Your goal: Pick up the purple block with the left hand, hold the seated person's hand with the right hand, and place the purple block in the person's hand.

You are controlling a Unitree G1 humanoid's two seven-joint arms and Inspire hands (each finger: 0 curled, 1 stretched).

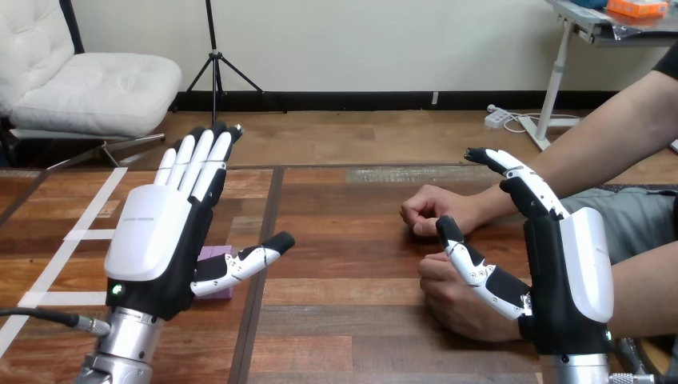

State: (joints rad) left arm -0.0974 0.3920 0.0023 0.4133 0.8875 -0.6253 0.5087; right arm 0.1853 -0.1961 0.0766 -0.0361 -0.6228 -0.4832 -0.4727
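The purple block point(216, 272) lies on the wooden table point(336, 240), mostly hidden behind my left hand point(156, 240). That hand is raised above it with straight fingers and the thumb out to the right, holding nothing. My right hand point(564, 264) stands upright at the right with its fingers partly bent and thumb pointing left. The person's two hands rest on the table as loose fists: one point(436, 210) farther back, the other point(456, 300) just left of my right thumb. I cannot tell whether the thumb touches it.
White tape lines point(76, 236) mark the table's left part. The person's forearms point(608, 140) come in from the right edge. A dark seam point(260, 280) runs down the tabletop between my hands.
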